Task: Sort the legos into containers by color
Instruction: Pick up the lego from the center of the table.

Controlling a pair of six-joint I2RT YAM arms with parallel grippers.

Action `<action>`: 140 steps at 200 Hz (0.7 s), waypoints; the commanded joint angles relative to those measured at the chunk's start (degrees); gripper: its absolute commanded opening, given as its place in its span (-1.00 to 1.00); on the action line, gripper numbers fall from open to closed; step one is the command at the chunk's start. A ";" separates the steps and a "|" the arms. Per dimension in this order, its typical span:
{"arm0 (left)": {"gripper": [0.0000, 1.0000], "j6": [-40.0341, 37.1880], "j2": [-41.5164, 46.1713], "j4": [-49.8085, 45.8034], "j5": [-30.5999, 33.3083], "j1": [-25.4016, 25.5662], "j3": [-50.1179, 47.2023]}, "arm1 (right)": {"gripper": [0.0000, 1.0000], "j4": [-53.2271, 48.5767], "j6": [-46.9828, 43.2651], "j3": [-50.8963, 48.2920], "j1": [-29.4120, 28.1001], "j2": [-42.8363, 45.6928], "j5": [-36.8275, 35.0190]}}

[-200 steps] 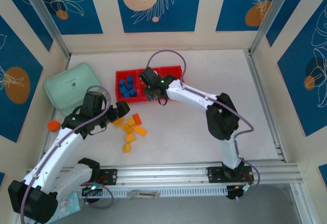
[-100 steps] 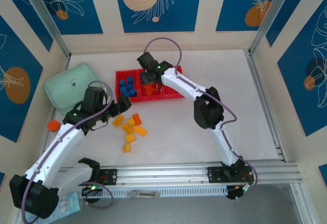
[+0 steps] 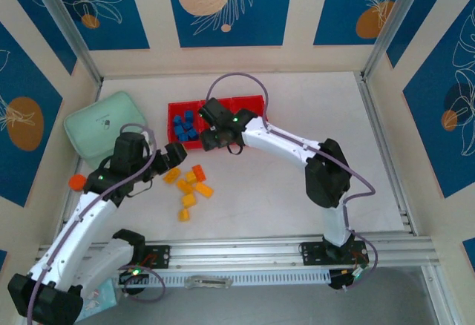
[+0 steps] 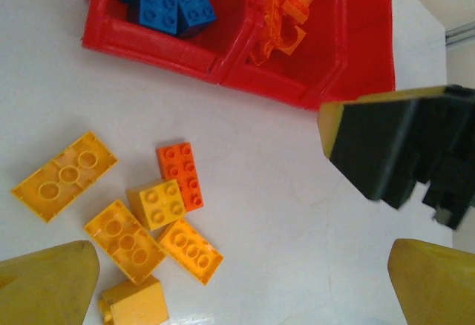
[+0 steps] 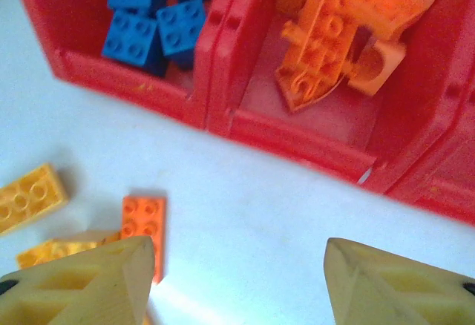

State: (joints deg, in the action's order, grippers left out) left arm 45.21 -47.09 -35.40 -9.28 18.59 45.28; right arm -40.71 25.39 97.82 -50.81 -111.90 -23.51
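Roughly midway through the sort: the red tray (image 5: 297,136) holds the blue bricks (image 5: 148,32) in its left compartment and a heap of orange bricks (image 5: 334,28) in its middle one, while the right compartment (image 4: 364,43) looks empty as far as it shows. On the table just in front of the tray lie about five yellow-orange bricks (image 4: 122,240) and one orange brick (image 4: 182,176), close together and unsorted. The left gripper (image 4: 241,288) hovers over this cluster, jaws spread wide and empty. The right gripper (image 5: 237,280) hangs above the tray's near wall, fingers parted with nothing between them. Left to do, by this reading: the yellow-orange bricks and the lone orange one.
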 commanded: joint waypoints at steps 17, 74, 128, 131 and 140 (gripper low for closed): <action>0.99 1.77 3.86 -4.34 1.80 -0.82 -3.11 | 0.28 0.51 4.44 -6.12 -3.28 2.74 4.01; 0.99 4.39 8.96 -6.14 3.38 -0.86 -6.72 | 0.33 1.49 8.16 -7.92 -6.44 -1.08 6.01; 0.99 4.56 9.91 -6.96 4.75 -0.87 -6.89 | 0.36 1.60 8.39 -5.09 -7.07 -5.52 6.06; 0.99 4.54 9.91 -6.94 4.83 -0.88 -6.95 | 0.36 1.60 8.37 -4.77 -7.11 -5.79 6.17; 0.99 4.58 9.91 -7.02 4.96 -0.84 -6.95 | 0.36 1.89 8.00 -4.12 -7.25 -6.49 6.54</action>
State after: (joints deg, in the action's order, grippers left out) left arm 49.25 -37.76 -41.23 -5.85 18.46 38.61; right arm -39.16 33.04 90.50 -57.54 -116.62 -18.55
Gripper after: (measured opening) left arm 0.994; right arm 0.678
